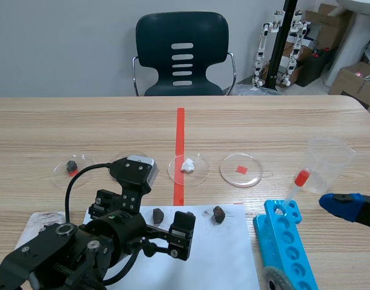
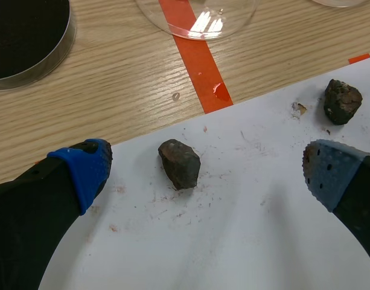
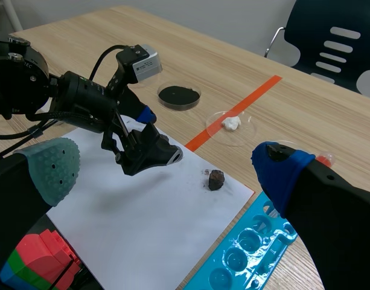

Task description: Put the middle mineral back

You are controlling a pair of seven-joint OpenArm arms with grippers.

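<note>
Dark brown, lumpy middle mineral lies on the white paper sheet. You have it between the wide-spread fingers of your left gripper, with neither pad touching it. A second dark rock lies just beyond one finger. Your right gripper is also spread wide, holding nothing, near the blue plastic tube rack.

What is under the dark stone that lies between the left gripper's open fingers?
The dark stone lies on the white paper sheet, with faint reddish smears around it. The paper directly beneath the stone is covered and cannot be seen.
</note>
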